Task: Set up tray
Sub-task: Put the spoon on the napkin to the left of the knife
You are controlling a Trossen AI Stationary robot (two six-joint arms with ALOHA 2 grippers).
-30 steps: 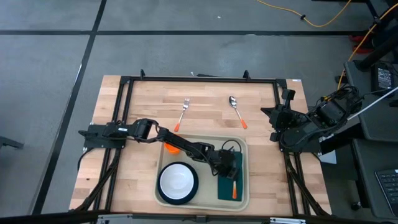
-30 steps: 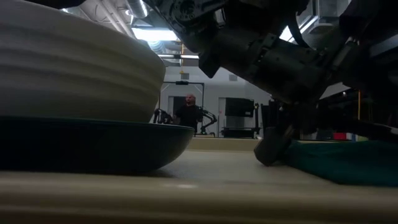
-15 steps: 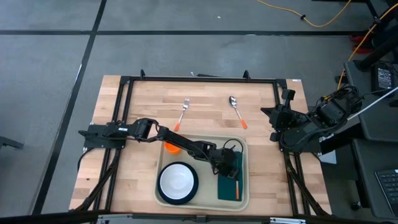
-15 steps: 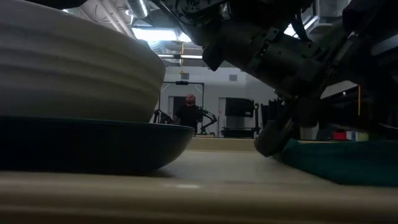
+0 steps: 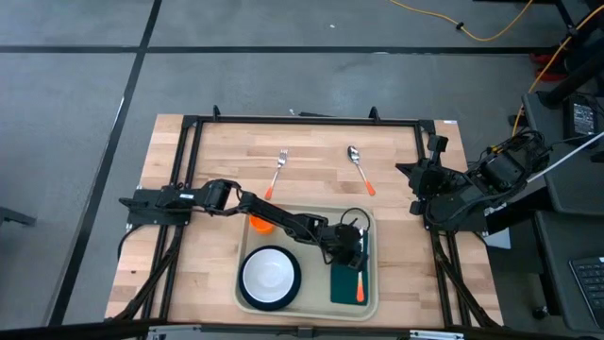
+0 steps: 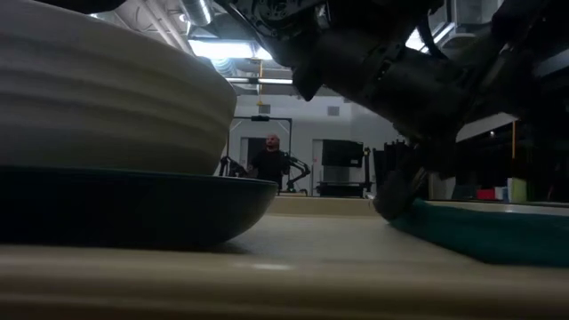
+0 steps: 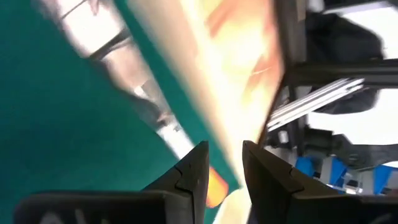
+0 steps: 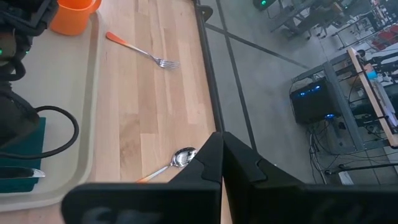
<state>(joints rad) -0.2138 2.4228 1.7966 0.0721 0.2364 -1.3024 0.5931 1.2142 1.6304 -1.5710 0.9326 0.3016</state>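
Cream plastic tray is sitting at the near middle of the table, holding a white bowl on a dark plate, an orange cup and a green napkin with an orange-handled utensil lying on it. Left gripper is hovering at the napkin's 12 o'clock end, fingers apart, nothing held. Remaining fork and spoon are lying at roughly 12 o'clock from the tray, long axes running near-to-far. Right gripper, fingers together, is parked at the table's 3 o'clock edge, nearer the spoon.
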